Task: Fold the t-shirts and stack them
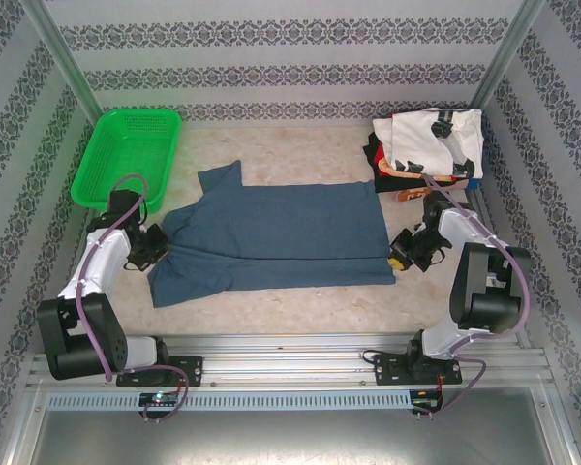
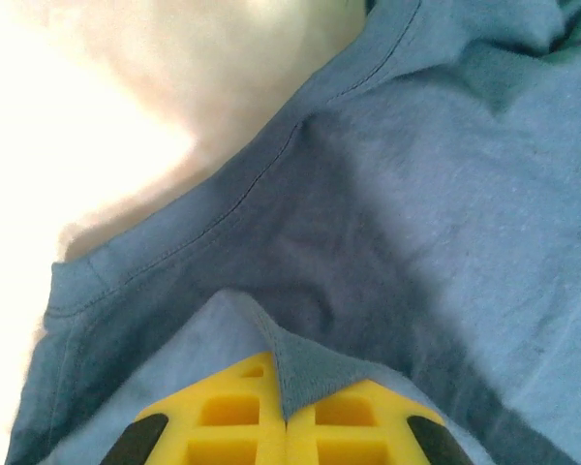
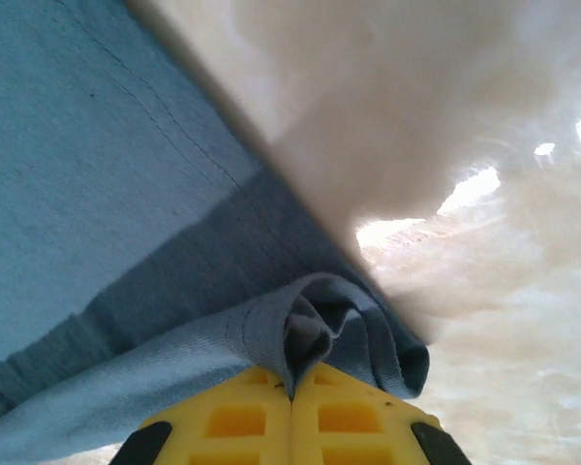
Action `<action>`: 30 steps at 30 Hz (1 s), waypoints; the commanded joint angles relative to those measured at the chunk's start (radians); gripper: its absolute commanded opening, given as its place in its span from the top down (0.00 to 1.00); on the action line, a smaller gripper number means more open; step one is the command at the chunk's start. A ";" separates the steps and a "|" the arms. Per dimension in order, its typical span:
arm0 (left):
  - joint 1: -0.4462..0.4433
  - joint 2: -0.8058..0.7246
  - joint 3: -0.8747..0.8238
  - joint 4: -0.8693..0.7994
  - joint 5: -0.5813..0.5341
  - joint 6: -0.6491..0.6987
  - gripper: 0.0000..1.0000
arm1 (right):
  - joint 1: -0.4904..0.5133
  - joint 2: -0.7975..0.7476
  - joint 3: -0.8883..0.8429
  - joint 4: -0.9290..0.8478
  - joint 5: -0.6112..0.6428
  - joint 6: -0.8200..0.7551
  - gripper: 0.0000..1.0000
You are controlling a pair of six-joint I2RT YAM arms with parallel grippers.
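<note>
Both ends are gripped. The left pincer (image 2: pixel 286 417) is closed tight on a pinch of the slate-blue t-shirt (image 1: pixel 290 228) at its left end, below the sleeve. The right pincer (image 3: pixel 290 395) is closed tight on a bunched bit of hem at the right end.

The shirt lies lengthwise across the mid-bench (image 1: pixel 271 145), with one sleeve poking toward the far left. A narrow second layer shows along the near edge, so I read this as a lengthwise fold in progress, not finished. The cloth is thin, limp and plain, with stitched hems and light creasing.

In the far right corner, the white printed t-shirt (image 1: pixel 436 140) sits on top of darker shirts (image 1: pixel 376 155). That pile looks stacked, though loosely.

Left to do, my guess: finish folding the blue one and add it to the pile.

The green basket (image 1: pixel 126 155) is at the far left.
</note>
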 commanded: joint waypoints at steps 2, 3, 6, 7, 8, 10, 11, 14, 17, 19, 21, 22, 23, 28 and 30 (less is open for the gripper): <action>0.009 0.010 0.025 0.017 -0.010 0.045 1.00 | 0.024 0.033 0.032 0.000 0.017 -0.022 1.00; 0.009 0.006 0.020 0.020 -0.011 0.042 1.00 | 0.025 0.037 0.033 0.001 0.017 -0.021 1.00; 0.009 0.007 0.018 0.023 -0.013 0.037 1.00 | 0.033 0.051 0.046 0.006 0.021 -0.022 1.00; 0.009 0.010 0.021 0.024 -0.013 0.038 1.00 | 0.037 0.056 0.052 0.007 0.022 -0.022 1.00; 0.009 0.011 0.024 0.025 -0.014 0.039 1.00 | 0.038 0.061 0.062 0.006 0.021 -0.024 1.00; 0.009 0.018 0.034 0.030 -0.016 0.042 1.00 | 0.045 0.075 0.081 0.003 0.021 -0.027 1.00; 0.009 0.023 0.042 0.032 -0.016 0.045 1.00 | 0.050 0.086 0.091 0.000 0.021 -0.028 1.00; 0.009 0.040 0.063 0.031 -0.014 0.052 1.00 | 0.060 0.110 0.114 0.001 0.023 -0.028 1.00; 0.009 0.057 0.072 0.035 -0.009 0.056 1.00 | 0.068 0.127 0.127 0.004 0.024 -0.025 1.00; 0.008 0.068 0.070 0.043 -0.004 0.057 1.00 | 0.072 0.140 0.136 0.006 0.026 -0.025 1.00; 0.008 0.082 0.068 0.055 -0.003 0.053 1.00 | 0.077 0.153 0.149 0.006 0.029 -0.026 1.00; 0.008 0.091 0.070 0.060 -0.001 0.054 1.00 | 0.078 0.159 0.154 0.005 0.032 -0.026 1.00; 0.007 0.101 0.072 0.063 0.001 0.054 1.00 | 0.083 0.165 0.160 0.004 0.034 -0.027 1.00; -0.004 0.153 0.108 0.068 0.011 0.060 1.00 | 0.091 0.190 0.178 0.007 0.038 -0.024 1.00; -0.009 0.167 0.120 0.071 0.012 0.059 1.00 | 0.094 0.196 0.178 0.009 0.038 -0.021 1.00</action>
